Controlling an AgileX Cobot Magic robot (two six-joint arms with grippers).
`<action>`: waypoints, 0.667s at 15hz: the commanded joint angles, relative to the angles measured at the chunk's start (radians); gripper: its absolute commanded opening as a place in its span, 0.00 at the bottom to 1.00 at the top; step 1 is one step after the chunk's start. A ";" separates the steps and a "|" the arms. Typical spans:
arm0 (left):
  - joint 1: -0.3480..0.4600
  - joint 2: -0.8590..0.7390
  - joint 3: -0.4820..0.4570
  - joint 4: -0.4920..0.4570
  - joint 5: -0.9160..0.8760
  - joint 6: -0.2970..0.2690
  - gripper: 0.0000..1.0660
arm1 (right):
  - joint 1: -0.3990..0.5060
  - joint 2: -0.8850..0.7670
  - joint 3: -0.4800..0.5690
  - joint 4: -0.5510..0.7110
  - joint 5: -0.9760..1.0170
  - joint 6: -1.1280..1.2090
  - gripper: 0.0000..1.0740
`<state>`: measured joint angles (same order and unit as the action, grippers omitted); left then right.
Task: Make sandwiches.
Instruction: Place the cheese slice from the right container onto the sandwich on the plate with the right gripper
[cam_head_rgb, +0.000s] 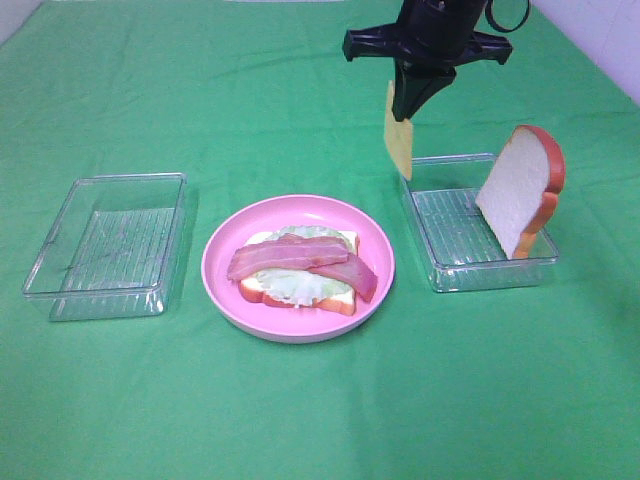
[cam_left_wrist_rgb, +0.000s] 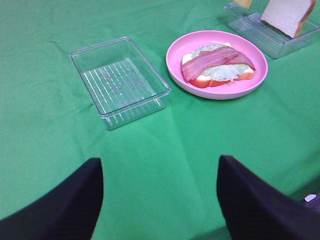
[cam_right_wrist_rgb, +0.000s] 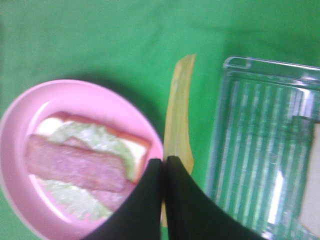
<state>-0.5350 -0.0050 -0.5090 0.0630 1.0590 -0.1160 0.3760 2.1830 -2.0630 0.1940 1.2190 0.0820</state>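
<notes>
Cheese slice (cam_head_rgb: 398, 150) hangs with long axis vertical, free end down. Right gripper (cam_head_rgb: 405, 114) pinches its top; left gripper (cam_left_wrist_rgb: 160, 200) gapes.

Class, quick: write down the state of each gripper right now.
Left gripper: open, holding nothing.
Right gripper: shut on the cheese slice.
</notes>
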 joint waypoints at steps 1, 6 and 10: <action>-0.004 0.001 0.006 0.002 -0.008 -0.002 0.59 | -0.001 -0.019 -0.004 0.164 0.070 -0.082 0.00; -0.004 0.001 0.006 0.002 -0.008 -0.002 0.59 | 0.063 -0.014 0.188 0.509 0.059 -0.249 0.00; -0.004 0.001 0.006 0.002 -0.008 -0.003 0.59 | 0.143 0.030 0.230 0.555 -0.029 -0.301 0.00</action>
<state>-0.5350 -0.0050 -0.5090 0.0630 1.0590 -0.1160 0.5150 2.2070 -1.8410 0.7460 1.2010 -0.1990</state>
